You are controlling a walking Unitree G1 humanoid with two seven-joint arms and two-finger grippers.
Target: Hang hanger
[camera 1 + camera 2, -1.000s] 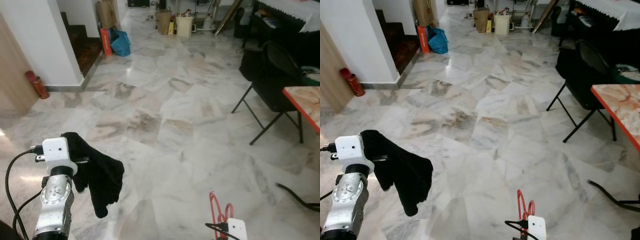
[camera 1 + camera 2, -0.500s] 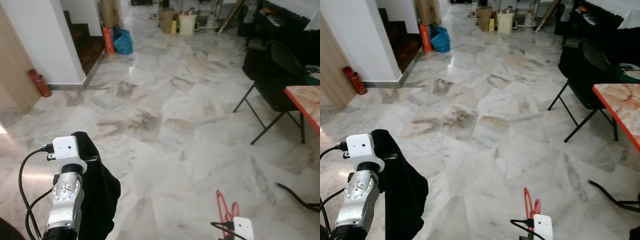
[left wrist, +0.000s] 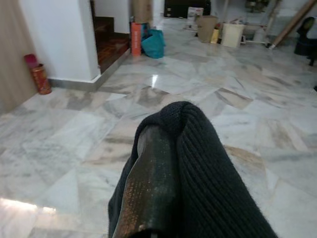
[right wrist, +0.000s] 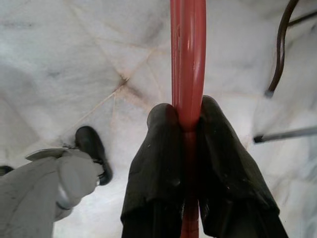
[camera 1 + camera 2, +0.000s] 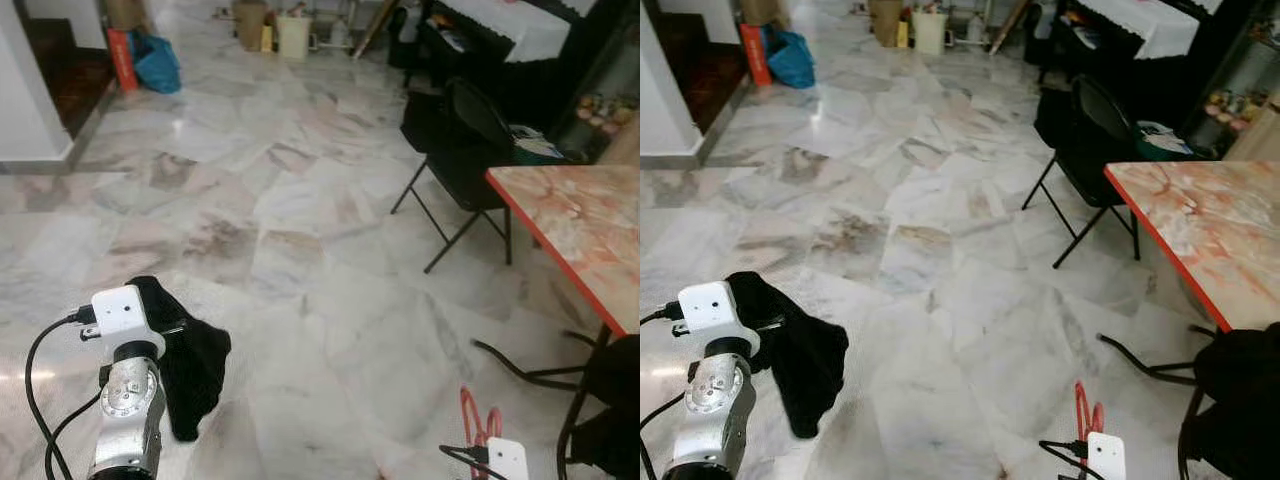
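Where the frame cuts it off, red hanger [image 4: 187, 59] clenched in right claw [image 4: 187, 116]; left claw [image 3: 158, 148] state unreadable under black garment [image 3: 213, 183].

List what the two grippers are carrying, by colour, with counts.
Red: 1, the hanger clamped in the right gripper.
Black: 1, the knit garment draped over the left gripper.
Total: 2.
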